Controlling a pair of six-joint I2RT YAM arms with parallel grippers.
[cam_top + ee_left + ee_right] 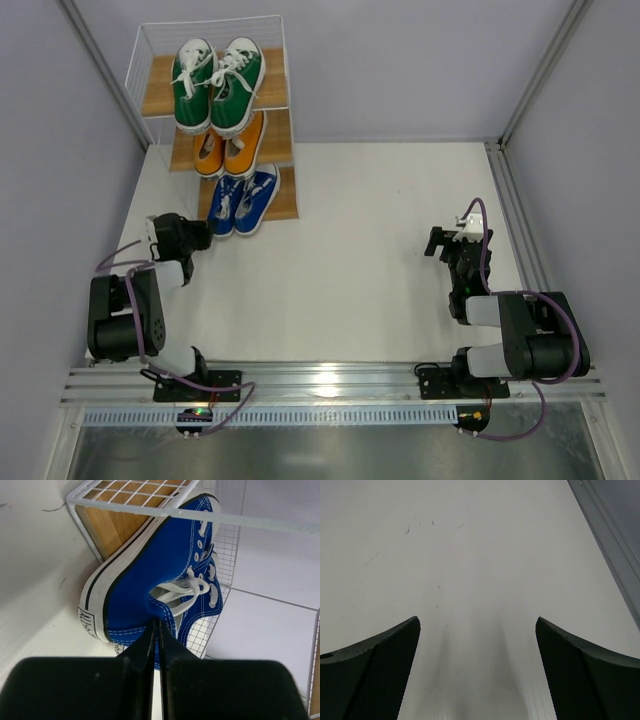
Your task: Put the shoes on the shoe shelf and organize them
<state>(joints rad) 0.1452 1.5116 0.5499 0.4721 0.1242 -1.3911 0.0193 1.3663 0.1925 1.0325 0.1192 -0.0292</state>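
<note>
- It was a robotics lab cell: a bare white table (380,220), closed in by plain grey walls (400,60).
- Behind the right end effector (440,242), an aluminium rail (330,378) carried both bolted arm bases (190,375).

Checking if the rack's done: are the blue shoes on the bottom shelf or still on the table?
On the shelf. The blue shoes sit side by side on the bottom board, just below the orange pair.
</note>
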